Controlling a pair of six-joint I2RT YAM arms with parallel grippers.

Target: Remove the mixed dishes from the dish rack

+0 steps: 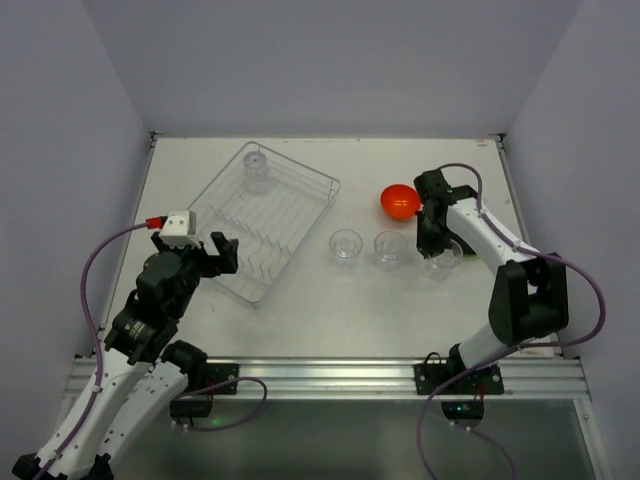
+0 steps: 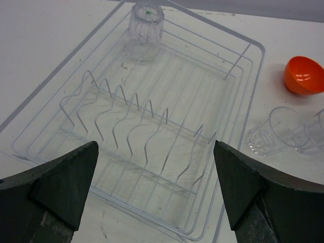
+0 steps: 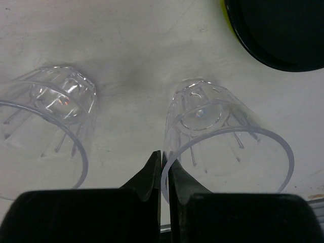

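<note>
The left gripper is hanging wide open at the near end of the dish rack, which is holding just a lone tumbler in its far corner. The right gripper is pinching the rim of a table tumbler (a neighbouring tumbler is standing just beside); beyond, the plate is showing only partly.

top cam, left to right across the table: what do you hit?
dish rack → left glass → middle glass → right glass, its rim pinched in the right claw. Orange bowl left out: it sits behind the middle glass and overlaps it sideways.
</note>
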